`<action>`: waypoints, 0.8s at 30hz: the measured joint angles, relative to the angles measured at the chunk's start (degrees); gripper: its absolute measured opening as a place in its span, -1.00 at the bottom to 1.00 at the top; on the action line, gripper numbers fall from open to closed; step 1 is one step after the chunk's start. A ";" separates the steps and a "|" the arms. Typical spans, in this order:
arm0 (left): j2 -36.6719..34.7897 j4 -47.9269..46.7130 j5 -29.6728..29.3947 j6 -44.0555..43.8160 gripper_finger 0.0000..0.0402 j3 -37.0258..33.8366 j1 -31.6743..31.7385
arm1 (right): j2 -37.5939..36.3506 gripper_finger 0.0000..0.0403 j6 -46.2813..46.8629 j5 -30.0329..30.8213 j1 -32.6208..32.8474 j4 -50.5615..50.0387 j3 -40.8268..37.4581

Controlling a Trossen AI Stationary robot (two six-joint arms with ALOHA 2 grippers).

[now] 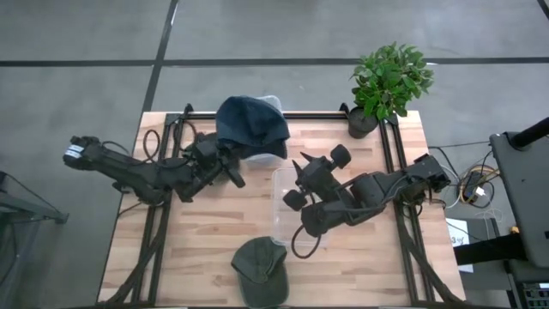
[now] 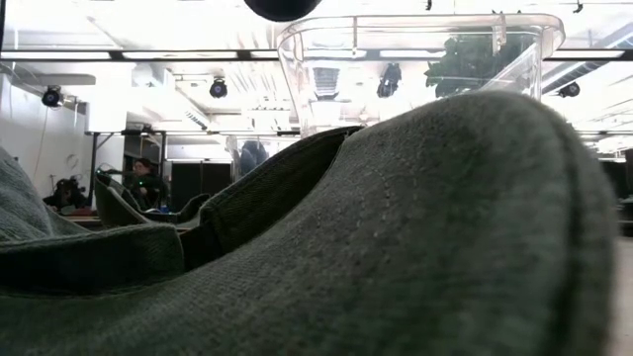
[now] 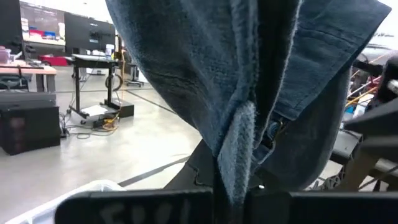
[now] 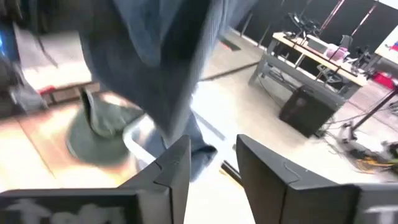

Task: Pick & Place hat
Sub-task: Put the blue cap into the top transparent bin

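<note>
While the left gripper (image 1: 230,163) pinches a fold of the soft blue hat (image 1: 250,126), the cloth hangs limp near the table's (image 1: 197,240) far edge. Beside it, the right gripper (image 1: 302,172) spreads empty fingers above a clear plastic bin (image 1: 287,206). A green cap (image 1: 262,270) lies at the near edge.

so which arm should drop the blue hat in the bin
Left. The left gripper already holds the blue hat up beside the clear bin. The right gripper is open and holds nothing.
</note>
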 joint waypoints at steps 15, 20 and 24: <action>-15.45 -5.21 21.04 -18.06 -0.98 0.00 -0.04 | -4.22 -0.24 8.14 -2.04 0.02 -16.03 -7.99; -18.96 -11.73 24.77 -31.45 -0.98 0.00 -0.04 | -5.44 -0.26 6.95 5.36 0.27 -16.15 -14.99; -20.59 -15.00 25.53 -37.47 -0.98 -0.01 -0.04 | -6.68 -0.30 9.01 5.73 0.28 -16.11 -21.15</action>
